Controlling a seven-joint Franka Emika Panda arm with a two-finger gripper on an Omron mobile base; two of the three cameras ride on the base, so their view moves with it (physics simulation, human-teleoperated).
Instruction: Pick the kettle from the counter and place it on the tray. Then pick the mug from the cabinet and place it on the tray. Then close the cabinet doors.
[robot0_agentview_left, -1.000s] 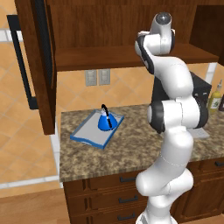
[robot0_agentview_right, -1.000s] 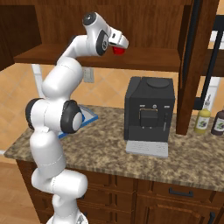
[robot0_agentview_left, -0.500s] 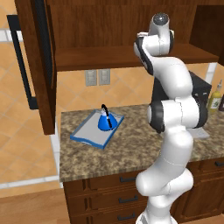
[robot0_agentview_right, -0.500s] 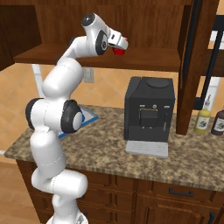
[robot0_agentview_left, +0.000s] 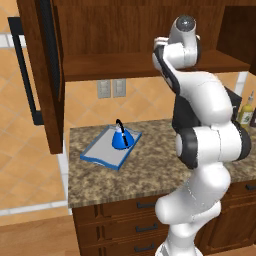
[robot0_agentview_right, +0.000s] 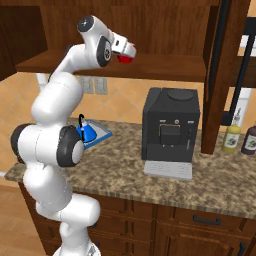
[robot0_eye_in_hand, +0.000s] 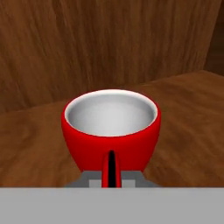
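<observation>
Red and white inside, one mug (robot0_eye_in_hand: 111, 127) is held upright in the gripper, its handle turned straight toward the hand camera. The gripper (robot0_agentview_right: 126, 56) is at the mug; in the hand view the handle runs down between the fingertips, and the jaws look closed on it, though the tips themselves are hidden at the bottom edge. In the right base view only a red sliver of the mug (robot0_agentview_right: 126, 58) peeps out at the gripper's end.

One blue kettle (robot0_agentview_left: 120, 138) sits on the one grey tray (robot0_agentview_left: 111, 148) with a blue rim, on the granite surface (robot0_agentview_left: 150, 170). The left base view shows tray and kettle whole; the right base view hides part of them behind the arm, but shows one black coffee machine (robot0_agentview_right: 170, 131) and two bottles (robot0_agentview_right: 231, 137) to its right, well apart from the tray. One open cabinet door (robot0_agentview_left: 47, 75) with a black bar handle hangs at the left in the left base view, another (robot0_agentview_right: 222, 75) in the right base view.

Compared with a second ago, arm and mug have moved, while kettle and tray sit in the same places.
</observation>
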